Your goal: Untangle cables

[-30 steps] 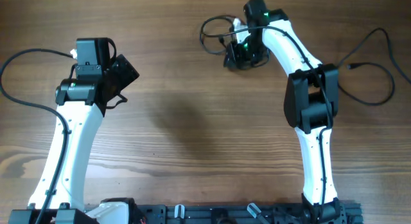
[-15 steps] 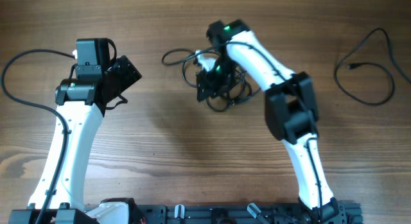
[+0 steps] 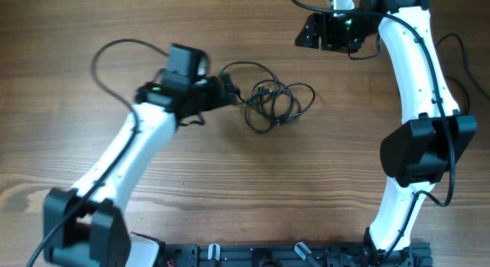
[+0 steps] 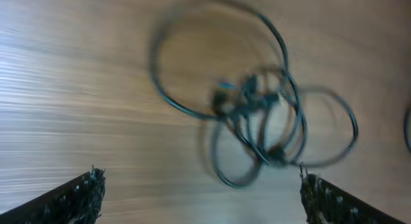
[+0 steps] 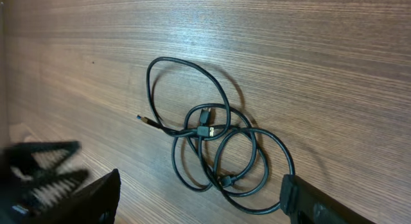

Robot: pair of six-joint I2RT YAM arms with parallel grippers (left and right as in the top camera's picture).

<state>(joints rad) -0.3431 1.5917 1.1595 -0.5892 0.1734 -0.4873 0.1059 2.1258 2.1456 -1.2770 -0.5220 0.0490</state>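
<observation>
While the thin black knotted cables (image 3: 274, 104) lie on the wooden table (image 3: 230, 183), left hand (image 3: 232, 92) and right hand (image 3: 306, 31) gape empty; the step looks like the approach, and next the left should pinch an outer loop.

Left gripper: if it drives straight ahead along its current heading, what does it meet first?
Probably the tangled black cables, lying just ahead of the open left gripper. Its exact height is unclear, so it might or might not pass over them.

Robotics lab bench: wood-grain table (image 3: 230, 190), 2 white arms (image 3: 130, 152), black mounting rail (image 3: 268, 255).
</observation>
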